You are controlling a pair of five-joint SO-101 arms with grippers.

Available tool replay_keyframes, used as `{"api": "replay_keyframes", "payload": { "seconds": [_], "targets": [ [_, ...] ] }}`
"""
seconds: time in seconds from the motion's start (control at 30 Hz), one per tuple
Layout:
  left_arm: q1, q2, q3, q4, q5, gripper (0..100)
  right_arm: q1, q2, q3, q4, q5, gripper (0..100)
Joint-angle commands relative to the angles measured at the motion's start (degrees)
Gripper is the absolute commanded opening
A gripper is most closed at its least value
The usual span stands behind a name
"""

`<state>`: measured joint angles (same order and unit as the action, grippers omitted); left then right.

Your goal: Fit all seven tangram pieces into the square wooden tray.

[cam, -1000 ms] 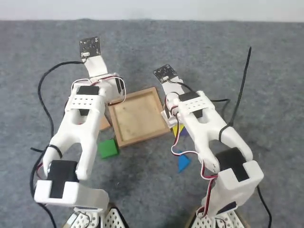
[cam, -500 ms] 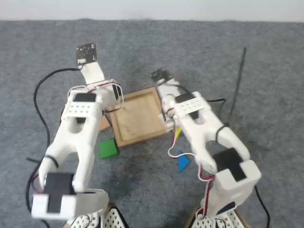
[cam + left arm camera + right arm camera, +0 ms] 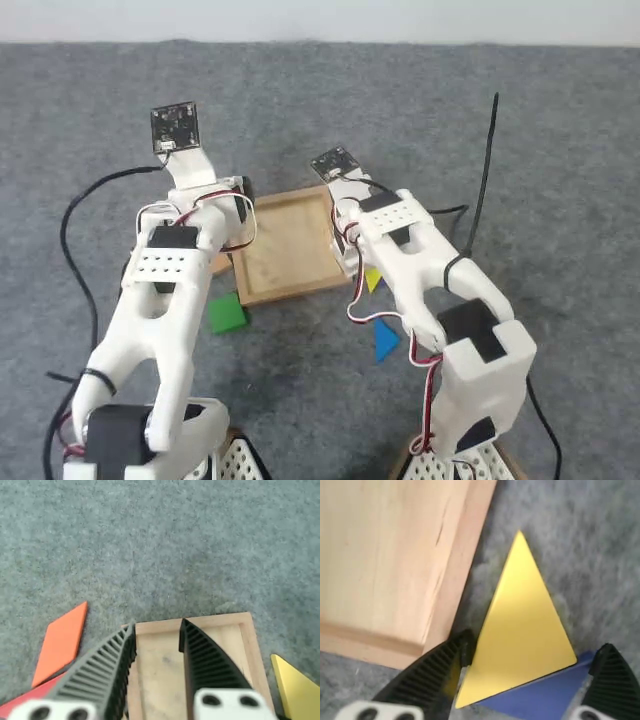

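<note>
The square wooden tray (image 3: 286, 246) sits mid-worktop on the grey felt, between the two arms, its floor bare wood. All the tangram pieces in sight lie outside it. A green square (image 3: 227, 312) lies at the tray's 7 o'clock, just off the corner. A yellow triangle (image 3: 373, 280) lies at 4 o'clock, close beside the rim, and a blue piece (image 3: 385, 342) farther out at 5 o'clock.

The left pincer (image 3: 157, 627) is released and holds nothing. It hangs over the tray's 10 o'clock corner, one finger outside the rim (image 3: 220, 619) and the other above the tray floor. In the left wrist view an orange parallelogram (image 3: 61, 642) lies on the felt beside the tray, with a red piece (image 3: 25, 700) next to it.

The right pincer (image 3: 536, 647) is also released, its fingers spread either side of the yellow triangle's broad end without clamping it. One fingertip (image 3: 464, 642) sits in the narrow gap between triangle and tray rim. The triangle overlaps the edge of the blue piece.
</note>
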<state>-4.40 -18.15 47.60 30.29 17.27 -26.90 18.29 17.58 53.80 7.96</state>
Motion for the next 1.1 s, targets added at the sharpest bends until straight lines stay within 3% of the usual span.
{"api": "replay_keyframes", "payload": {
  "seconds": [0.0,0.43,0.67,1.07],
  "targets": [
    [0.1,-0.4,-2.0,-1.4,-0.7,14,1.7,2.6,-5.1,1.5,-0.5,37.2],
    [0.1,-0.7,-1.8,-1.2,-0.8,14,2.0,5.1,-8.3,5.3,0.7,36.9],
    [0.0,-0.8,-1.9,-1.2,-0.8,14,2.0,5.1,-8.2,5.4,2.7,16.1],
    [0.1,-0.8,-1.9,-1.2,-0.8,14,4.4,4.9,-8.3,6.2,2.7,21.2]
  ]
}}
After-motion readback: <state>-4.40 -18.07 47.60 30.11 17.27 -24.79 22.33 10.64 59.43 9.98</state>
